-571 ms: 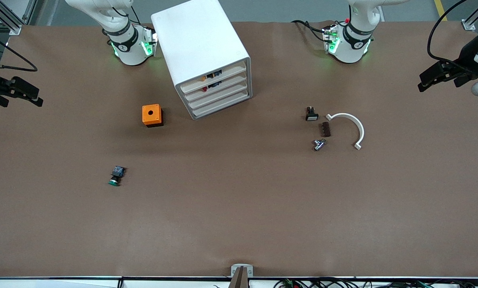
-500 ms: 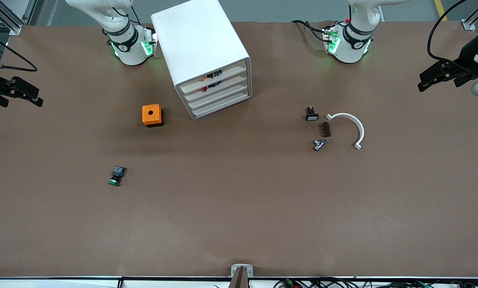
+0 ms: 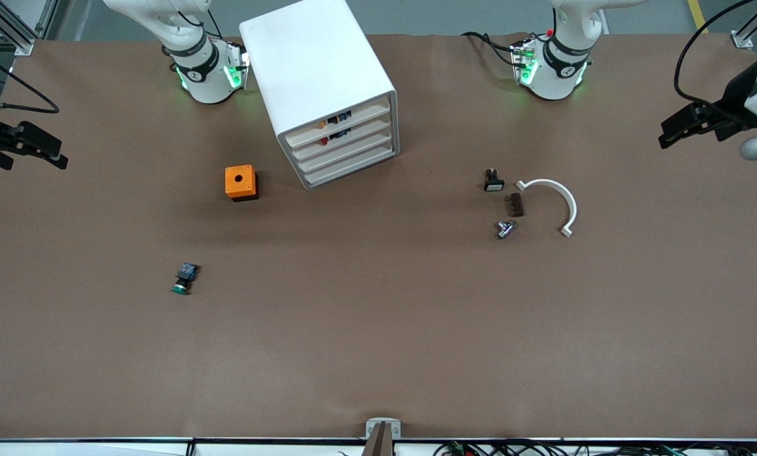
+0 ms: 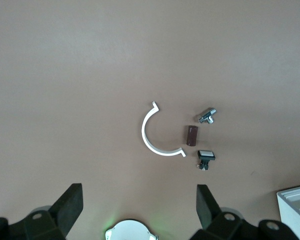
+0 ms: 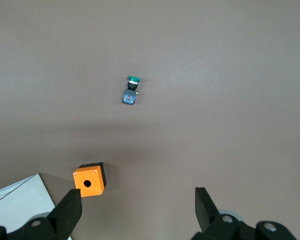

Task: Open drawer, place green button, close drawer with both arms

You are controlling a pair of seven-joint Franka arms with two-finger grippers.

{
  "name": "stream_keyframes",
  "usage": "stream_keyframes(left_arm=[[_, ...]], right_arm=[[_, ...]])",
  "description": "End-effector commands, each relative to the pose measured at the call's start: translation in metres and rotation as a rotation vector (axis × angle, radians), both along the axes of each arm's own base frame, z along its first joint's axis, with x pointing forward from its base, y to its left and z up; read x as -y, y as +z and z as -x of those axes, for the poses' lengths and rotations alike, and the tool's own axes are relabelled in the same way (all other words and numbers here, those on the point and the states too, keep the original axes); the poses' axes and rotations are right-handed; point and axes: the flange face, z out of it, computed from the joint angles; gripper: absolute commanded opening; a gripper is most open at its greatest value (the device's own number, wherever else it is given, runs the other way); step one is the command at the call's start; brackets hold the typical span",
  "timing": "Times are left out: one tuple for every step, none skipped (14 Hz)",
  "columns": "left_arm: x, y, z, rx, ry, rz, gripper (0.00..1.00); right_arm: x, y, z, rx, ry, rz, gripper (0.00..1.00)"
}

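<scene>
The white four-drawer cabinet [image 3: 318, 76] stands between the arm bases, and all its drawers are shut. The third drawer from the top [image 3: 350, 152] shows a translucent front. The green-capped button [image 3: 184, 278] lies on its side on the brown table, nearer the front camera than the orange box. It also shows in the right wrist view [image 5: 131, 90]. My right gripper [image 3: 33, 149] hangs open and empty in the air at the right arm's end of the table [image 5: 137, 205]. My left gripper [image 3: 666, 134] hangs open and empty at the left arm's end [image 4: 139, 200].
An orange box with a hole [image 3: 241, 182] sits beside the cabinet toward the right arm's end. Toward the left arm's end lie a black button with a white cap [image 3: 494, 180], a brown block [image 3: 516, 204], a metal piece [image 3: 506, 228] and a white arc [image 3: 552, 199].
My left gripper has come down slightly. The right arm and the objects have not moved.
</scene>
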Motion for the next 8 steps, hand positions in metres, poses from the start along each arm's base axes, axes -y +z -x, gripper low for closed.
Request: stream_keyframes(left_arm=[[0.032,-0.046,-0.028,-0.087,-0.044,0.013,1.00],[0.040,-0.061,-0.037,-0.088,-0.020,0.013,1.00],[0.047,-0.075,-0.046,-0.077,0.018,0.015,1.00],[0.065,-0.090,-0.053,-0.079,0.051,0.011,1.00],[0.079,-0.104,-0.059,-0.087,0.115,0.004,1.00],[0.095,-0.125,-0.065,-0.103,0.189,-0.010,1.00],[0.112,-0.143,-0.069,-0.115,0.246,-0.020,1.00],[0.133,-0.163,-0.073,-0.120,0.311,-0.034,1.00]], right_arm=[[0.000,0.003,0.007,0.012,0.012,0.005,1.00],[0.000,0.003,0.007,0.012,0.011,0.005,1.00],[0.001,0.002,0.007,0.008,0.009,0.005,1.00],[0.003,0.003,0.007,0.008,0.006,0.005,1.00],[0.003,0.007,0.005,0.015,0.003,0.007,1.00],[0.008,-0.005,-0.003,-0.009,-0.015,0.007,1.00],[0.009,-0.023,-0.016,-0.042,-0.013,0.009,1.00],[0.011,-0.025,-0.024,-0.031,-0.003,0.026,1.00]])
